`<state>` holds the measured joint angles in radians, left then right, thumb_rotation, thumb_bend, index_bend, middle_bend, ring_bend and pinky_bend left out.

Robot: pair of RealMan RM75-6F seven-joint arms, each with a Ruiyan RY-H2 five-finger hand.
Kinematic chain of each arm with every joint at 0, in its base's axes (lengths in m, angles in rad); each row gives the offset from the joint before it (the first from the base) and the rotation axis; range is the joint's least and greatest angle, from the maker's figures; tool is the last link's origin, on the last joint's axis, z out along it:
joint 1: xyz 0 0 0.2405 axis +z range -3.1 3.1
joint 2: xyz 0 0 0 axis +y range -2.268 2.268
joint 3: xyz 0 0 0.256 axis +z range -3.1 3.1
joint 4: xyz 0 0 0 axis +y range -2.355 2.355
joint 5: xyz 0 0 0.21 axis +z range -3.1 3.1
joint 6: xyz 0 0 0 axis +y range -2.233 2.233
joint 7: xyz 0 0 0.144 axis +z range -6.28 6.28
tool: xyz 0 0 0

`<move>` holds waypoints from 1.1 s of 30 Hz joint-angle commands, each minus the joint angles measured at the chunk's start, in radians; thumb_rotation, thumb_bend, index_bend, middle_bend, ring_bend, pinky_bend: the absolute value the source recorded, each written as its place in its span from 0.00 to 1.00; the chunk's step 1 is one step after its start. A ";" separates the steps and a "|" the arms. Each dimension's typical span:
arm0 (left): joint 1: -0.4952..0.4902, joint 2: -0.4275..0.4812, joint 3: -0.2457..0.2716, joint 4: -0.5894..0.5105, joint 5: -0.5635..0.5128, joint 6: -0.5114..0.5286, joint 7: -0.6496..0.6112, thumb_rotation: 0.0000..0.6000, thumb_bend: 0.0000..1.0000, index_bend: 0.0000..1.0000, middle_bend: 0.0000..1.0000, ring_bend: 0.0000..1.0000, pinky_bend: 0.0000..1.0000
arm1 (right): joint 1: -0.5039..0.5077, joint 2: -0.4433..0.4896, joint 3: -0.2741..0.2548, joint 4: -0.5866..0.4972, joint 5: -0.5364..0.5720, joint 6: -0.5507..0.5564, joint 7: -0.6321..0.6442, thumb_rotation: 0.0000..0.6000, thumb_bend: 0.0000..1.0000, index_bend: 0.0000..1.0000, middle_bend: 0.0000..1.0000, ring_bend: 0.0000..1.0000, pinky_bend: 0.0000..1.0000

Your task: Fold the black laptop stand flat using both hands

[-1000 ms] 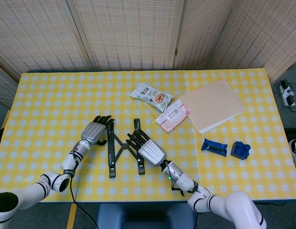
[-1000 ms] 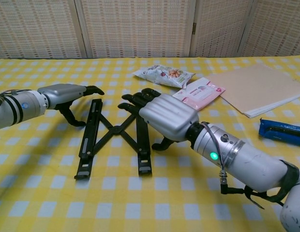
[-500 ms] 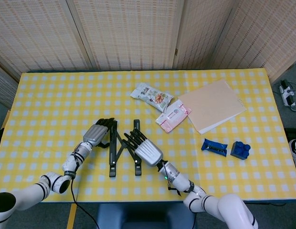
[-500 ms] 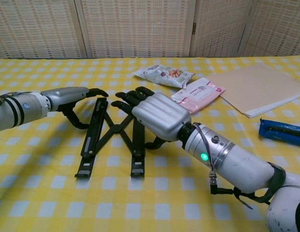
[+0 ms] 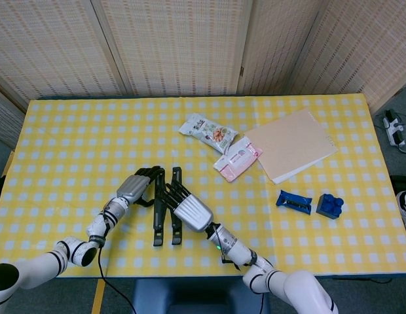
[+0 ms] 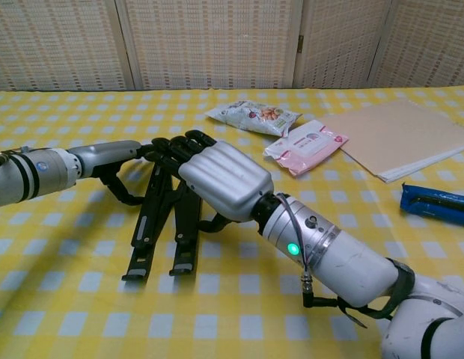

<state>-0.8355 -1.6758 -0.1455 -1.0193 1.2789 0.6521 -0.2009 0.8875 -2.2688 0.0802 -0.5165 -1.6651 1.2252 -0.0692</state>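
Observation:
The black laptop stand (image 5: 165, 210) (image 6: 163, 224) lies on the yellow checked table with its two bars nearly side by side. My left hand (image 5: 136, 186) (image 6: 112, 155) presses against the stand's left bar from the left, fingers extended to its far end. My right hand (image 5: 189, 209) (image 6: 217, 176) presses on the right bar from the right, with fingers laid over the top of the stand. Neither hand wraps around a bar; the far part of the stand is hidden under the fingers.
Behind the stand lie a white snack packet (image 5: 207, 133) (image 6: 252, 114), a pink pouch (image 5: 237, 159) (image 6: 305, 145) and a beige folder (image 5: 291, 144) (image 6: 400, 133). At the right are a blue wrapper (image 5: 293, 201) (image 6: 437, 203) and a blue block (image 5: 329, 205).
Both hands have pushed inward and the stand's two bars have closed from a wide X to nearly side by side. My right hand has shifted left with the right bar.

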 commanded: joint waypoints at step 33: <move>0.173 0.269 -0.033 -0.211 0.021 0.268 -0.135 1.00 0.31 0.05 0.03 0.00 0.04 | 0.335 0.506 0.083 -0.756 0.296 -0.730 -0.523 1.00 0.22 0.00 0.00 0.00 0.00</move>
<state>-0.6633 -1.4070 -0.1801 -1.2320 1.2986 0.9209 -0.3345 1.2153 -1.7553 0.1576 -1.2802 -1.3802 0.5037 -0.5828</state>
